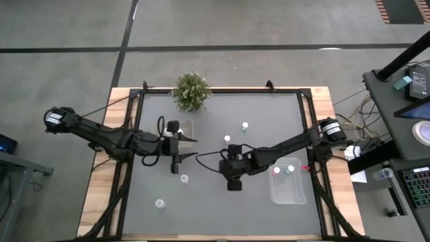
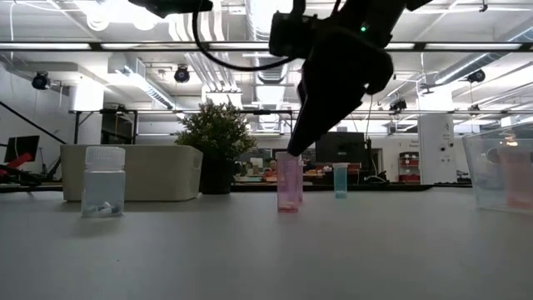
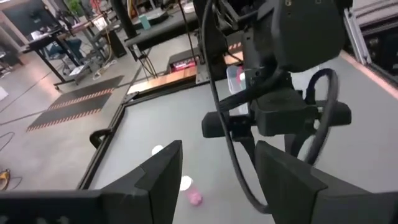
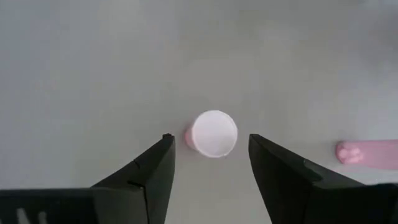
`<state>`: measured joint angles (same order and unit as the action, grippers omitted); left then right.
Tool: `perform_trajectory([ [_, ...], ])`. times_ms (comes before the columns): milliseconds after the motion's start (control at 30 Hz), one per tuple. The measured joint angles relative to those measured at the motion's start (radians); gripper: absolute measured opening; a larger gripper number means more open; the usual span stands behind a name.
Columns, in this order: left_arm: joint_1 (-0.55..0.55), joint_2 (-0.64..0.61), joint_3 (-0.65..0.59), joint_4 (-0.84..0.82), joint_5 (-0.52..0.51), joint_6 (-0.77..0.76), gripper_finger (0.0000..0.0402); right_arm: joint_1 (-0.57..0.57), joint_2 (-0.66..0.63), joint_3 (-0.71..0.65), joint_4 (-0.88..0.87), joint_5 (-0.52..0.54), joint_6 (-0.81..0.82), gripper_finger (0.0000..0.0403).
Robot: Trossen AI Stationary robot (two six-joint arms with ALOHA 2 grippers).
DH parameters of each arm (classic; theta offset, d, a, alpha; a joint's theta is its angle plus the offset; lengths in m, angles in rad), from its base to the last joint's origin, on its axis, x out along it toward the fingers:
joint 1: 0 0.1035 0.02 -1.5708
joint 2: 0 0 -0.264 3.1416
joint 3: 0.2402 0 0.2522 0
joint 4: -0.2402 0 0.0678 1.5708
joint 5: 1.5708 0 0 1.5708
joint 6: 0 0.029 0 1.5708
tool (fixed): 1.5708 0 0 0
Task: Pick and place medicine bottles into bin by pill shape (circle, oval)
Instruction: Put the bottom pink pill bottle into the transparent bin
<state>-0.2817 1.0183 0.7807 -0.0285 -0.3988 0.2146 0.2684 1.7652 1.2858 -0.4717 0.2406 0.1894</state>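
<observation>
Above a pink bottle, right hand part open, empty, touching nothing

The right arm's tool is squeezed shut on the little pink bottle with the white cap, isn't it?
Not quite. The right tool is open, not squeezed shut. In the right wrist view its two dark fingers stand apart on either side of the pink bottle with the white cap, with grey table showing between each finger and the bottle. It is over the bottle but not gripping it.

Plant at table back edge, bin on right w/ two bottles inside.
</observation>
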Motion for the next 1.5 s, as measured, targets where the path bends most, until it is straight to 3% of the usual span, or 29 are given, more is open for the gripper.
perform_trajectory([
  [633, 0.0, 0.004, -0.001, 0.002, 0.0, 0.008, 0.0183, -0.025, 0.025, 0.001, 0.044, -0.012, -0.026, 0.0191],
  [1500, 0.0, 0.004, -0.001, 0.005, 0.001, 0.008, 0.0183, -0.025, 0.023, -0.026, 0.087, -0.012, -0.025, 0.0109],
])
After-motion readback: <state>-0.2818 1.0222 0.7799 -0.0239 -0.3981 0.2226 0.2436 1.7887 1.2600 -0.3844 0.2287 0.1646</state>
